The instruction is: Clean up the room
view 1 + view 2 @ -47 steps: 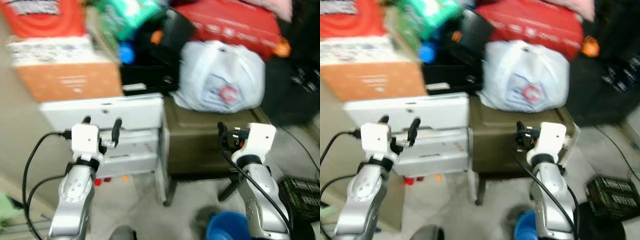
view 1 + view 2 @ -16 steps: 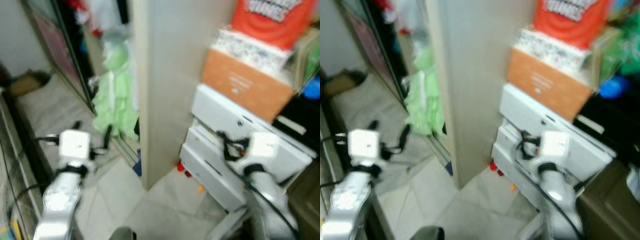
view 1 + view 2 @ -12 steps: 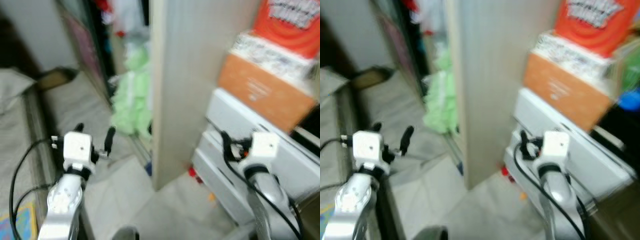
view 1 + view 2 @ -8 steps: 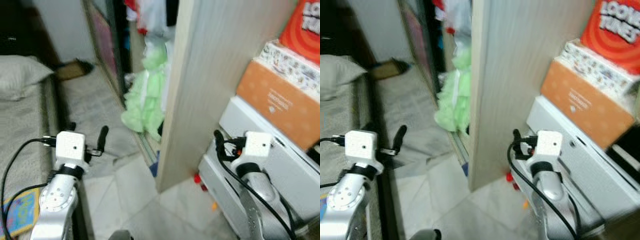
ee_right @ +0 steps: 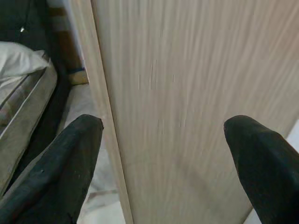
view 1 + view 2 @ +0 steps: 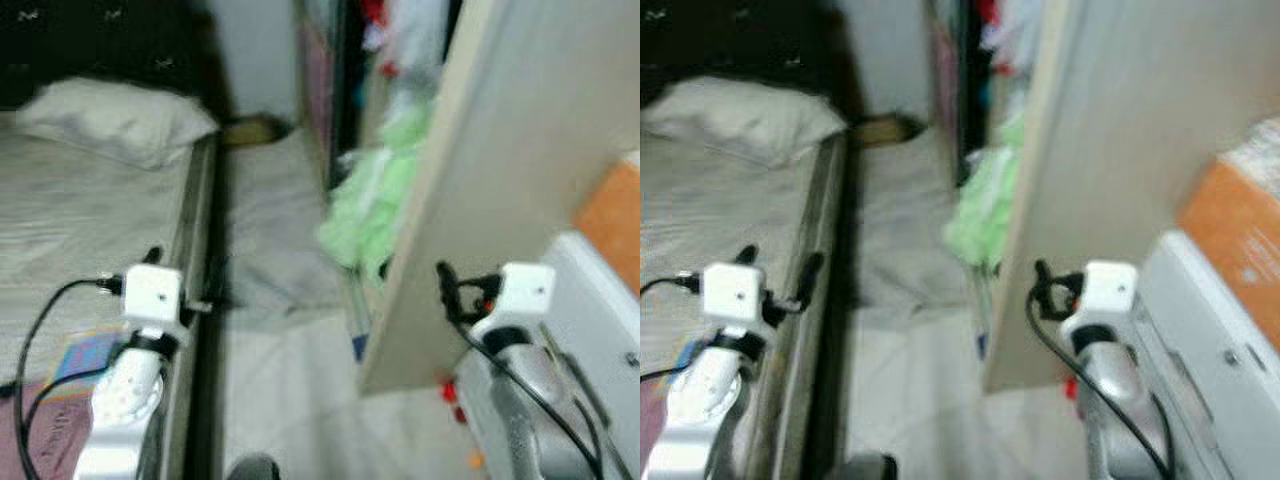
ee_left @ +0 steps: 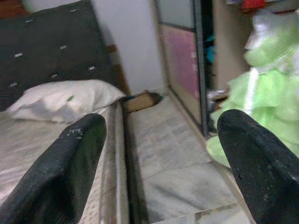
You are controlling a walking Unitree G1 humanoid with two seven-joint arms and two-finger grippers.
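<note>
Left tool [image 7: 154,163]: fingers spread apart, empty, raised beside the bed [image 6: 70,230], facing a pillow [image 7: 60,100] and green fabric [image 7: 261,107] by the wardrobe. Right tool [image 5: 163,172]: fingers apart, empty, close before a light wood panel [image 5: 196,93], above the tiled floor [image 6: 290,400]

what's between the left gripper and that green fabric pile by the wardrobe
Nothing visible blocks it. The left gripper, fingers open, looks across bare grey floor covering toward the green fabric pile. The bed lies to the robot's left; the right gripper faces the wooden wardrobe panel.
</note>
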